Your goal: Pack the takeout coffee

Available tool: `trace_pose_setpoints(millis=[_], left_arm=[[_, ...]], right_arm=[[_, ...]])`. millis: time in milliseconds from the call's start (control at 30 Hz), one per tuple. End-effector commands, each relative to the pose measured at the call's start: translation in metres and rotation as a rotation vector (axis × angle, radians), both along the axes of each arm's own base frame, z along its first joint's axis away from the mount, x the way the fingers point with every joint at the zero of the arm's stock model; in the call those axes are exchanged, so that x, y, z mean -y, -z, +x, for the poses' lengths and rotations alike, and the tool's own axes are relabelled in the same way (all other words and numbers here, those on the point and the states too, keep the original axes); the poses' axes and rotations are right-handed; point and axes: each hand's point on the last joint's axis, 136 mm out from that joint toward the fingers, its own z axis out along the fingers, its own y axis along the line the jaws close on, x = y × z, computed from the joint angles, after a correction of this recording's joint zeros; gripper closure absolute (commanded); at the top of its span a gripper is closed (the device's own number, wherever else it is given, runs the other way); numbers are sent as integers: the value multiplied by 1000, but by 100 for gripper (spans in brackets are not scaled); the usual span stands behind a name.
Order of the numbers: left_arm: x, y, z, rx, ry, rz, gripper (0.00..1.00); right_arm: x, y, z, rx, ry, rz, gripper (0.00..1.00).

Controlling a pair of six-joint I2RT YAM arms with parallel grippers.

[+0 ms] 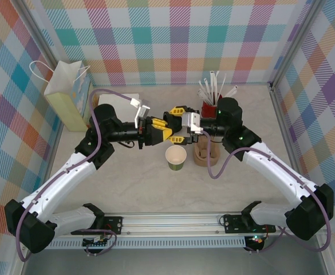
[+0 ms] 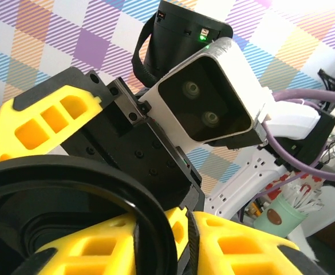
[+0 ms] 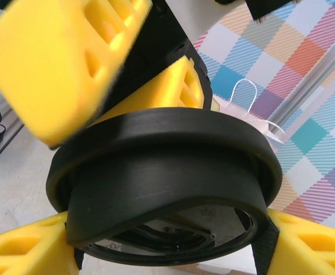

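The olive-green paper cup stands open on the table, cream inside, with no lid on it. Above and behind it my two grippers meet tip to tip. The round black lid spans my right gripper, whose yellow fingers press on opposite sides of its rim. My left gripper reaches in from the other side. The lid's rim sits between its fingers, with a small gap to the right-hand pad. From above, the left gripper and the right gripper overlap over the table's middle.
A brown pulp cup carrier stands just right of the cup. A red cup of white straws is behind it. A pale yellow paper bag with white handles stands at the back left, beside a white block.
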Motion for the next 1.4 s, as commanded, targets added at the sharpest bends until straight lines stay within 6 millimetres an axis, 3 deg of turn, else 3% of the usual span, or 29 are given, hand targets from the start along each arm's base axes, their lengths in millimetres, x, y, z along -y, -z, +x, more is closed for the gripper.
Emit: trace_pose_setpoints(millis=[0,100,300,500,667,833,1133,1367], left_arm=[[1,4,8,19,-46,17,59],[-1,15,16,2,-95,55,44],[-11,42,42,-66,-265,148,31],[-14,68,64,-158,-369,212,29],[-3,77,69,-200,-346,203,28],[10,87,67,-226,-307,218,28],[26,107,68,-278,-282,250,36],[32,121,67,-312,-266,283,59]], right_arm=[[3,5,-10,-17,-8,-35,28],[6,18,-6,-52,31,-81,28],[18,51,2,-139,133,-191,28],[31,82,13,-238,258,-294,28],[35,103,15,-284,303,-372,28],[32,112,17,-312,311,-394,28],[29,116,27,-337,350,-405,28],[29,113,32,-344,377,-385,28]])
